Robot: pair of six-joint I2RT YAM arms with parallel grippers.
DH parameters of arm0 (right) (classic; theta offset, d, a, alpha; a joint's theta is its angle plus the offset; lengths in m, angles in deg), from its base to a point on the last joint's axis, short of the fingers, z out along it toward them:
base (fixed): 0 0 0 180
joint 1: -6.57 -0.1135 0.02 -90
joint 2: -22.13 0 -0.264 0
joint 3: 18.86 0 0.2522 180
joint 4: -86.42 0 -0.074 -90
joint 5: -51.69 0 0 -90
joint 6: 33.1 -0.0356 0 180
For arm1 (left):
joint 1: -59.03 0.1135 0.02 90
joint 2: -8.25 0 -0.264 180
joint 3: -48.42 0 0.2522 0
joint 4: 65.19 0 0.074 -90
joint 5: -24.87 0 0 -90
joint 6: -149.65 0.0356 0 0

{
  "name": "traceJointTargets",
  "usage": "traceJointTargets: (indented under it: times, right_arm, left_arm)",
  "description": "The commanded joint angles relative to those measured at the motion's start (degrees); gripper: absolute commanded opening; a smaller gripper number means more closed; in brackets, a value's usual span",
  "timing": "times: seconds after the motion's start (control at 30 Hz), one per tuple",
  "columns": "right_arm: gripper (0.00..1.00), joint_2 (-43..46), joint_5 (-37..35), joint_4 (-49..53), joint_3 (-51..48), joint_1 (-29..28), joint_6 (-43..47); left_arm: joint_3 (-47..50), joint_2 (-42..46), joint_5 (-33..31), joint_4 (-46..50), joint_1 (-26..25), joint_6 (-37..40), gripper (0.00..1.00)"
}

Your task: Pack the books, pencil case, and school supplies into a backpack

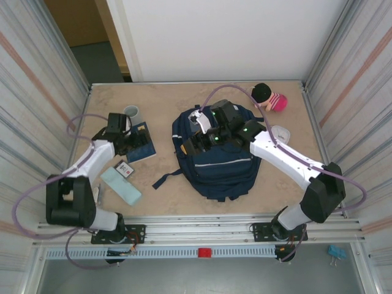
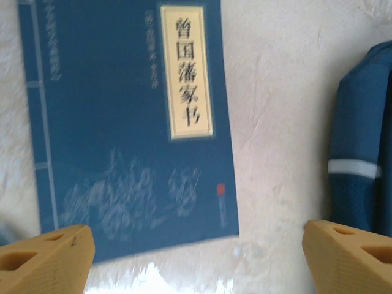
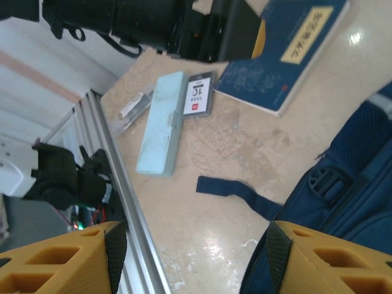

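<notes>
- My left claw (image 2: 196, 262) stands wide and holds nothing. Its two tan fingertips (image 2: 46, 260) sit in the bottom corners of the left wrist view, with the lower edge of the book (image 2: 122, 122) between them.
- The book lies flat on the table (image 1: 177, 98), left of centre in the top view, near a grey cup (image 1: 133, 113).
- My right claw (image 3: 196, 263) is also wide and empty, over the upper left part of the backpack (image 1: 220, 162), which lies at the centre of the top view.
- The pencil case (image 1: 120, 185) lies at lower left in the top view, with a small card (image 1: 125, 168) against its edge, apart from the backpack.
</notes>
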Motion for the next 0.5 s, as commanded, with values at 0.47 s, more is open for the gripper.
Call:
traceJointTargets:
  times: [0.47]
  right_arm:
    - [0.63,-2.9,-5.7,-1.9,-2.8,-0.4,-7.8]
  left_arm:
    - [-5.2,-21.9,4.9,-4.2,-6.7,0.9,0.88]
